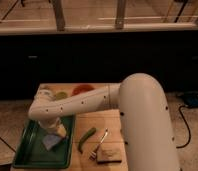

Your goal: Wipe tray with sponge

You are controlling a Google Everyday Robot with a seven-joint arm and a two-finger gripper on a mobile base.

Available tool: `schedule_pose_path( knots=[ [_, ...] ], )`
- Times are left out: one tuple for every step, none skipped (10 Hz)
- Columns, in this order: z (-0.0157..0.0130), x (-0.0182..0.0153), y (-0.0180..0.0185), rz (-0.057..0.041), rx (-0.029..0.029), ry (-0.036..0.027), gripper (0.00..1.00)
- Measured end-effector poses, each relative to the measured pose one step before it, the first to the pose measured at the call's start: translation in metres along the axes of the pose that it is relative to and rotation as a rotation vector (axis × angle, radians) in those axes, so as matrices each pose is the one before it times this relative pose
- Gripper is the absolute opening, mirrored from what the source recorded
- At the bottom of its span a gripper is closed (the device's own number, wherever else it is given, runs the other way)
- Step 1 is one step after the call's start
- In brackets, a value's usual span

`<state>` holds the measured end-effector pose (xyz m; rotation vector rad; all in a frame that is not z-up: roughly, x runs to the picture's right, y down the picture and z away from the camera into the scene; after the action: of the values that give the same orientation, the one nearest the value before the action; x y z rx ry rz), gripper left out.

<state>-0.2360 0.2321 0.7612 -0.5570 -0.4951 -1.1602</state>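
One tray, one sponge, one fork, one tan block, one green pod, one table. One gripper, over the tray by the sponge.

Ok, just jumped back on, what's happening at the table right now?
The arm reaches left across the table, with the gripper low over the tray, right at the sponge lying on the tray floor. Whether it has hold of the sponge can't be made out. A fork, a green pod and a tan block lie on the wood to the tray's right.
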Motion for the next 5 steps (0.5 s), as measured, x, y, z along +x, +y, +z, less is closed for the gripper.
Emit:
schedule_pose_path(
  knots=[
    [0.00035, 0.00006, -0.00156, -0.00750, 0.00209, -0.00182, 0.04],
    [0.00047, 0.00115, -0.00116, -0.00636, 0.00170, -0.00076, 0.04],
    [0.00042, 0.00148, -0.00122, -0.00694, 0.00110, -0.00079, 0.04],
    [-0.00020, 0.00018, -0.00038, -0.00289, 0.00067, -0.00137, 0.04],
    [0.00080, -0.00022, 0.00034, -0.01067, -0.00158, -0.00265, 0.04]
  ],
)
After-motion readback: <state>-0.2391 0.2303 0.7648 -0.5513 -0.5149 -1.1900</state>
